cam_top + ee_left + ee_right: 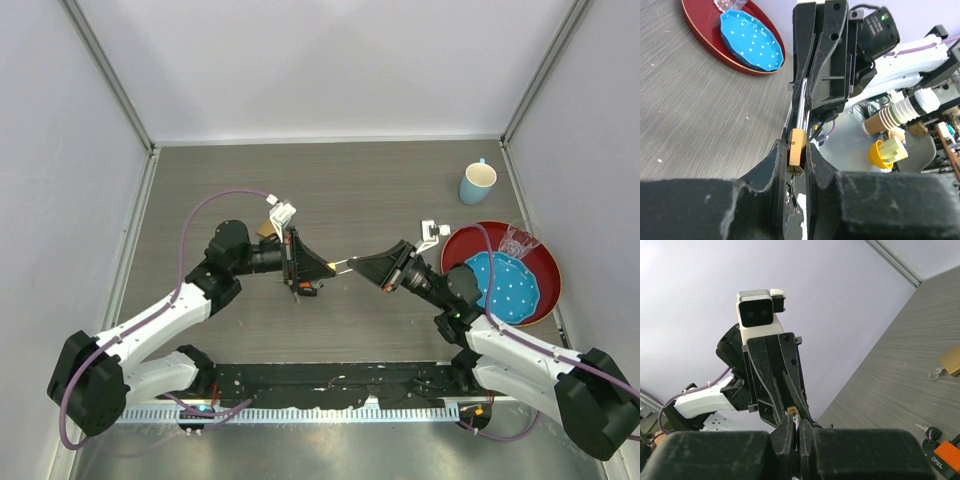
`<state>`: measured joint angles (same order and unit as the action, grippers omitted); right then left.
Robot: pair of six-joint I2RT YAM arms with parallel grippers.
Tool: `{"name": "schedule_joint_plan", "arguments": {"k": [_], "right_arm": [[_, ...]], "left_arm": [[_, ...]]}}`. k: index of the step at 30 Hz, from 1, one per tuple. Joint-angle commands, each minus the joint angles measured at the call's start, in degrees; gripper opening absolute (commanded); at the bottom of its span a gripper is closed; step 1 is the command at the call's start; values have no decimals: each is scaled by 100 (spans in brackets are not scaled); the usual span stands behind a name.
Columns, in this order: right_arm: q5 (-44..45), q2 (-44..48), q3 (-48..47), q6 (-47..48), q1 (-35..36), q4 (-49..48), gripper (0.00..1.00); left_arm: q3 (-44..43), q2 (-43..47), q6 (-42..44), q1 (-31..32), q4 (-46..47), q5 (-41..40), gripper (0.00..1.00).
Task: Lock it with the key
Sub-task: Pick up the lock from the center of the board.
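A small brass padlock (798,146) is held in the air over the table's middle, with my left gripper (797,156) shut on its body. A key with a wire ring (790,199) hangs from the padlock's end that faces the left wrist camera. My right gripper (796,421) faces the left one tip to tip and is shut on the silver shackle (802,102) at the padlock's other end. In the top view the left gripper (330,266) and right gripper (356,265) meet with the padlock (344,264) between them.
A second brass padlock (951,360) with a key ring lies on the table. An orange-and-black padlock with keys lies below the grippers. At the right stand a red plate (548,262) with a blue dish (505,288) and a glass (518,240), and farther back a blue mug (478,183).
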<state>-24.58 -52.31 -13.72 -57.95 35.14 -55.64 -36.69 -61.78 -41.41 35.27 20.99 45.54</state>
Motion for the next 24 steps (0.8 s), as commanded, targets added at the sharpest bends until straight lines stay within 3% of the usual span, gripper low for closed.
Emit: {"name": "schedule_joint_plan", "arguments": {"k": [1,7,12,17,19,22,23,24], "right_arm": [[752,248,343,12,-25,-298,2],[762,187,361,-14,46,-351,2],[841,230,405,56,134,-378,2],[858,266,361,135,152,-194,2],[832,292,178,318,152,199,5],[858,476,-113,583,151,885,21],[902,546,-192,818,152,1132,41],[1085,695,-271,969,143,1421,49]], "left_arm": [[47,87,-534,-257,1318,-765,0],[153,25,-807,-248,1785,-845,0],[399,297,-948,-257,1961,-1407,0],[522,666,-887,-257,1856,-1882,0],[417,711,-721,-257,1418,-1873,0],[198,729,-483,-257,767,-1812,0],[84,720,-378,-266,627,-1733,0],[22,668,-307,-292,312,-1724,0]]}}
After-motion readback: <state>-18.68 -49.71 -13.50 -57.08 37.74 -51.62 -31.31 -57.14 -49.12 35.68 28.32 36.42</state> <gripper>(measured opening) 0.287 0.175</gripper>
